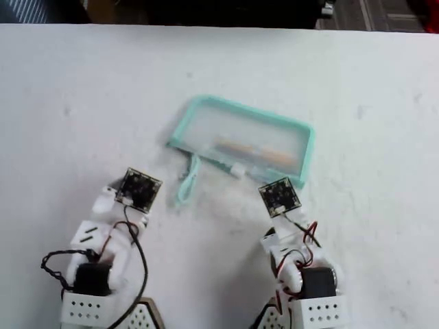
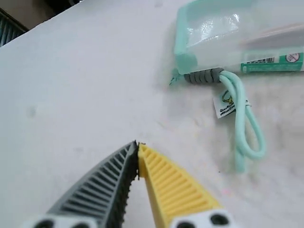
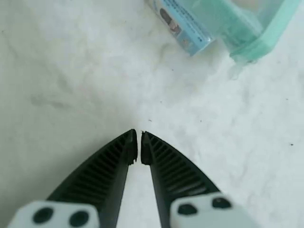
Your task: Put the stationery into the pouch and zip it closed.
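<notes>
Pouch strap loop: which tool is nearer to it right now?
Left. The left tool is close beside the strap loop; the right tool is by the opposite corner of the pouch.

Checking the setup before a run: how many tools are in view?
2. The left tool is over the table near the pouch strap; the right tool is near the pouch's other front corner.

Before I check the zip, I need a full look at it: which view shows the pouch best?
The high view: the whole pouch lies flat there, outline and strap included. The left wrist view shows just its strap end up close; the right wrist view shows one corner.
</notes>
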